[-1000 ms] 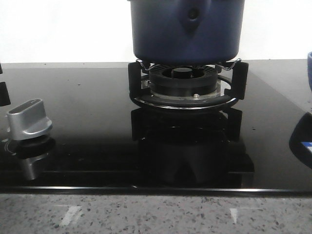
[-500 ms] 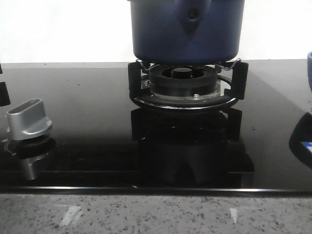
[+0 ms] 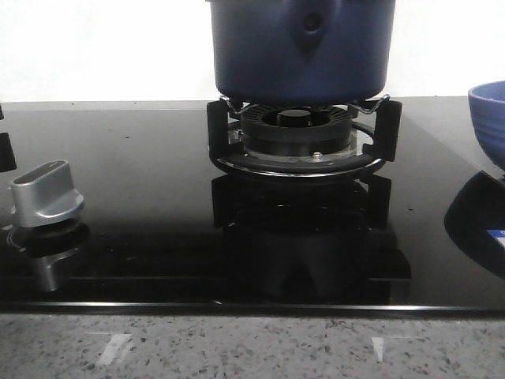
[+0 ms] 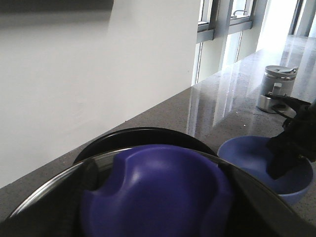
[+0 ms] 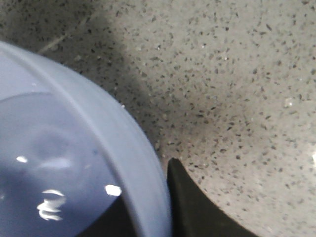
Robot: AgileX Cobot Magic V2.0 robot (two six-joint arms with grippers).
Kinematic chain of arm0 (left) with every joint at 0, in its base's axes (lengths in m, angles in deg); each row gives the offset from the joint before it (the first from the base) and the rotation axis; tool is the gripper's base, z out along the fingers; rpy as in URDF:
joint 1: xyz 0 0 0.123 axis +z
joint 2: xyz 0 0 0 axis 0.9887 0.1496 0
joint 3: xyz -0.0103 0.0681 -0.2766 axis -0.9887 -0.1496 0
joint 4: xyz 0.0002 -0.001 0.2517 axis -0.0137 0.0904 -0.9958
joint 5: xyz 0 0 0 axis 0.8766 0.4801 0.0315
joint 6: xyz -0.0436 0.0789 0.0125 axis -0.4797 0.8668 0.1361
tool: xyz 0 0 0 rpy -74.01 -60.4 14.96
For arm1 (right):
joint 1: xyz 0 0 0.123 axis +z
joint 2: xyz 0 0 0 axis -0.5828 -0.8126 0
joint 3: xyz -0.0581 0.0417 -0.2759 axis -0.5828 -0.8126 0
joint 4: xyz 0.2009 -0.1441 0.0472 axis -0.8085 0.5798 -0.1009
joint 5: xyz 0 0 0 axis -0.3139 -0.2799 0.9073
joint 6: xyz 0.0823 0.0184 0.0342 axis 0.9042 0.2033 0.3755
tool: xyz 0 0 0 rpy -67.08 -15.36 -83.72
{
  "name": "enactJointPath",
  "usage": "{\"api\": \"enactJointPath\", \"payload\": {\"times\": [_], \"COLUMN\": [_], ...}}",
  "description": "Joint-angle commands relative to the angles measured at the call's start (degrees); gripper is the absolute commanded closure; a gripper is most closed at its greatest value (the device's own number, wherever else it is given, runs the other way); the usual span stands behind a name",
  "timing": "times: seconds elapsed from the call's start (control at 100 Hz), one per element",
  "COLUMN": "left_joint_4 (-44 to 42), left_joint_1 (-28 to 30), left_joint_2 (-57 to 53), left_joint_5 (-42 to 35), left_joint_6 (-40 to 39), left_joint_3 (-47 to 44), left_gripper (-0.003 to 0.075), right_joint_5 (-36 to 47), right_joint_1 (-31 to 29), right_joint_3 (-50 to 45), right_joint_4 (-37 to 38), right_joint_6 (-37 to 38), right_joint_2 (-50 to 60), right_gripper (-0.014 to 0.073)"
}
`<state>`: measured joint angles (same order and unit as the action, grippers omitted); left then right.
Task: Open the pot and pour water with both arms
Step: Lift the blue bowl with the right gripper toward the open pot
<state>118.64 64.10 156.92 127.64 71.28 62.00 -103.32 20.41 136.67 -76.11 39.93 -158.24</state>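
The dark-blue pot (image 3: 301, 47) stands on the gas burner (image 3: 298, 134), its teardrop bracket facing me; its top is cut off in the front view. In the left wrist view my left gripper (image 4: 158, 197) is shut on the purple-blue knob (image 4: 158, 187) of a glass lid (image 4: 54, 187), with dark fingers (image 4: 69, 197) at both sides of it. A dark round rim (image 4: 138, 136) shows behind the lid. My right gripper (image 5: 153, 197) is shut on the rim of a lighter blue bowl (image 5: 74, 163), one finger (image 5: 197, 212) outside it. It also shows in the left wrist view (image 4: 291, 143).
The bowl (image 3: 489, 118) shows at the right edge over the black glass hob (image 3: 142, 197). A silver knob (image 3: 47, 193) stands at the hob's left front. A metal canister (image 4: 279, 86) stands on the speckled counter (image 4: 232, 113) beyond the bowl (image 4: 252, 158).
The lighter blue bowl has moved left, further into the front view at the right edge, and its reflection on the hob has grown. The pot has not moved.
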Motion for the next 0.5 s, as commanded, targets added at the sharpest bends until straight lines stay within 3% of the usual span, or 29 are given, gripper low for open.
{"api": "enactJointPath", "payload": {"times": [0.0,0.49], "left_joint_4": [4.9,5.9], "left_joint_1": [0.2,0.2], "left_joint_2": [-2.3,-2.3], "left_joint_5": [2.4,2.2], "left_joint_6": [0.1,0.2], "left_joint_3": [1.9,1.9], "left_gripper": [0.0447,0.0447], "right_joint_5": [-2.4,-11.4], "right_joint_1": [-0.1,0.0], "right_joint_3": [3.5,27.9], "right_joint_4": [1.5,-3.4], "right_joint_6": [-2.1,-4.5], "right_joint_2": [1.0,0.9], "right_gripper": [0.0662,0.0662]}}
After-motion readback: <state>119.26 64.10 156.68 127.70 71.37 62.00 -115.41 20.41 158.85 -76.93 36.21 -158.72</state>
